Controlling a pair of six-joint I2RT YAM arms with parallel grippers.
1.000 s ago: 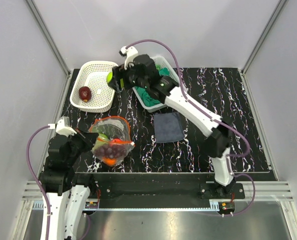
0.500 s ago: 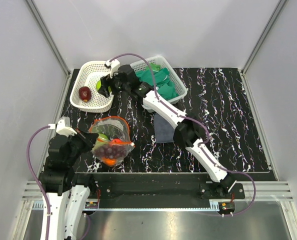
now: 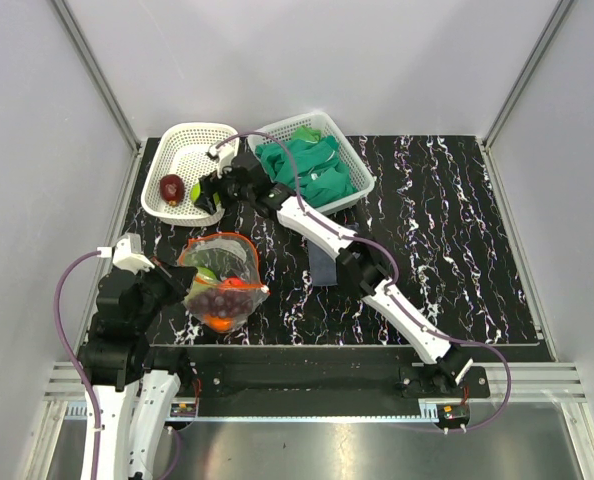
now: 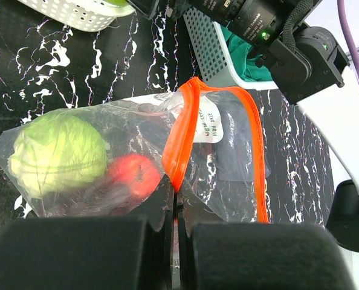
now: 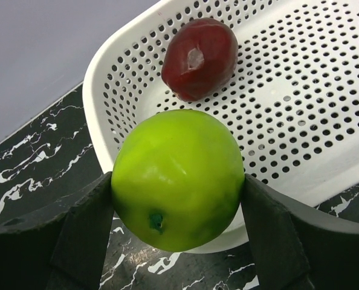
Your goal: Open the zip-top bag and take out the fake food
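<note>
Right wrist: apple (image 5: 177, 172) within end effector (image 5: 178, 184)

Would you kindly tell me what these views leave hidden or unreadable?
- Top view: the green apple is mostly covered by the right hand.
- Left wrist view: the label on the zip-top bag is too small to read; dark fruit beneath the tomato blurs behind wrinkled plastic.
- Right wrist view: the white basket is cut off by the frame's right edge.
</note>
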